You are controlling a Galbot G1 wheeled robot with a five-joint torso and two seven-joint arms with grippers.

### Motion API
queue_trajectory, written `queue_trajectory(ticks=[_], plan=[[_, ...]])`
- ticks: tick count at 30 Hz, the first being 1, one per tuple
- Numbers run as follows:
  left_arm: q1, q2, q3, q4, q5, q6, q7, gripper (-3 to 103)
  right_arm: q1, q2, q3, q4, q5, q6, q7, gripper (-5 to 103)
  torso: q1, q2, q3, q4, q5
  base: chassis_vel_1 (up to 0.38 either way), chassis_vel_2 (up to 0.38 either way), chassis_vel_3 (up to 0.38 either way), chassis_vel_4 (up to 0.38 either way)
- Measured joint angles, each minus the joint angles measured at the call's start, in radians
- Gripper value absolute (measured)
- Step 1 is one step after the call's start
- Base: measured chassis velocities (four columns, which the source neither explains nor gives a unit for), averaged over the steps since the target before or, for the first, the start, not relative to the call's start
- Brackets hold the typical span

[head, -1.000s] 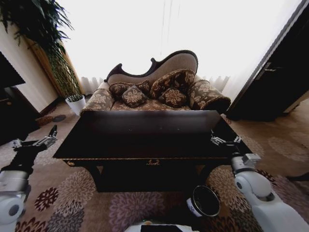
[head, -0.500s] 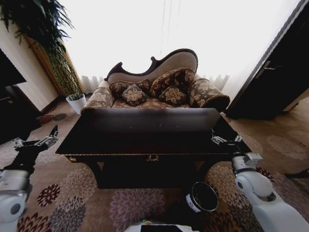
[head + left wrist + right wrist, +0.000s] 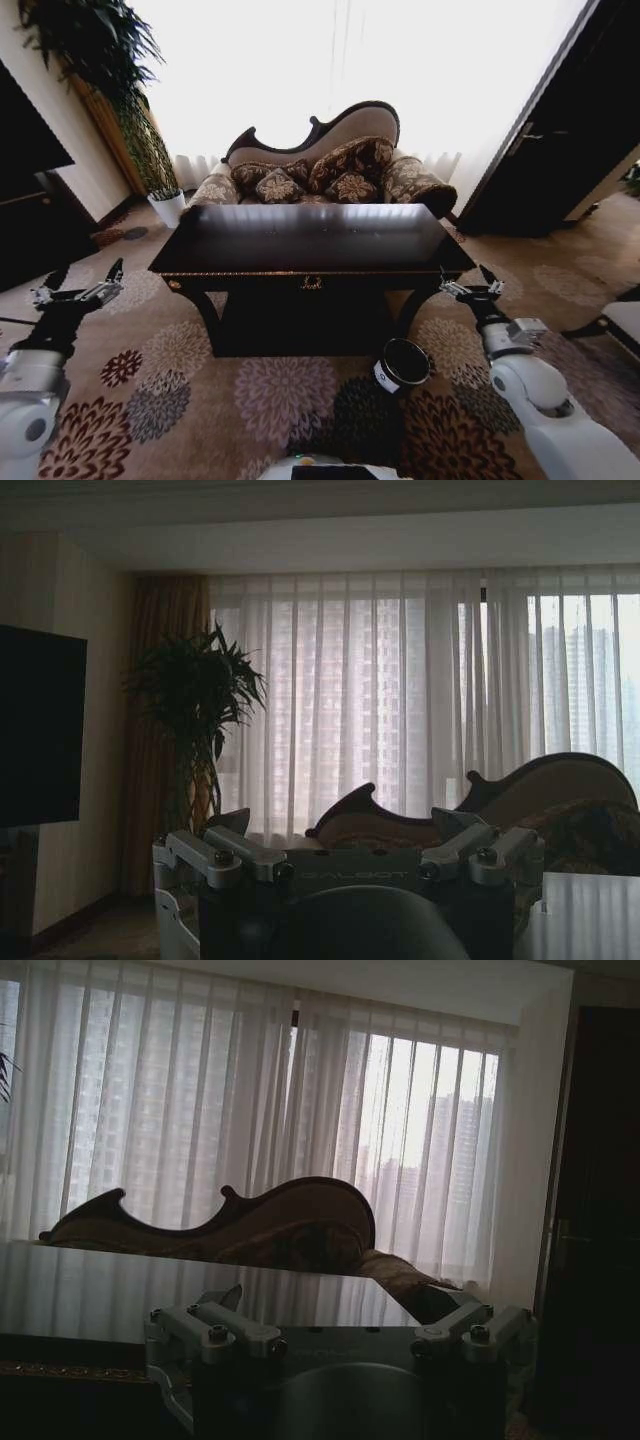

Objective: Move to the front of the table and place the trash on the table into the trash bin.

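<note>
The robot faces the worktop [image 3: 300, 240], whose glossy top shows no trash I can spot. Bin [image 3: 402, 364] sits on the carpet front-right. Left pincer [image 3: 78, 293] and right pincer [image 3: 472, 289] hang spread wide, empty.

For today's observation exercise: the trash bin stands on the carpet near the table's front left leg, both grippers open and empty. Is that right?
One slip: the trash bin stands by the front right leg of the table, as the head view shows. The left gripper and right gripper are indeed open and empty.

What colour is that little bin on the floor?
Black with a pale rim, the trash bin shows best in the head view.
</note>
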State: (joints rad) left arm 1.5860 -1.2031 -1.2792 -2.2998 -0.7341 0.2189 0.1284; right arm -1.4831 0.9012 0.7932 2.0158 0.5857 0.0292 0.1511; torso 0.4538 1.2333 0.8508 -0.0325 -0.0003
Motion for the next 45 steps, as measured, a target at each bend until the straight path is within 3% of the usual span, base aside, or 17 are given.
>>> queue_trajectory(ticks=[25,28,45], plan=[[0.0,0.011,0.009,0.003,0.003,0.002,0.0,100,0.001,0.001,0.002,-0.013,0.0,0.014,-0.001,100,0.0,0.0,0.0,0.0003,0.0,0.351,-0.352,-0.354,0.354],[-0.001,0.011,0.011,0.004,0.005,0.002,0.0,100,0.0,0.003,-0.001,-0.012,0.0,0.016,-0.002,100,-0.002,0.001,-0.001,-0.0006,0.0002,0.295,-0.304,-0.241,0.297],[-0.013,0.006,0.034,0.015,0.018,0.005,-0.006,100,-0.007,0.013,-0.022,-0.004,-0.006,0.02,-0.004,100,-0.001,0.0,0.0,-0.0001,0.0003,-0.011,0.003,-0.009,0.001]])
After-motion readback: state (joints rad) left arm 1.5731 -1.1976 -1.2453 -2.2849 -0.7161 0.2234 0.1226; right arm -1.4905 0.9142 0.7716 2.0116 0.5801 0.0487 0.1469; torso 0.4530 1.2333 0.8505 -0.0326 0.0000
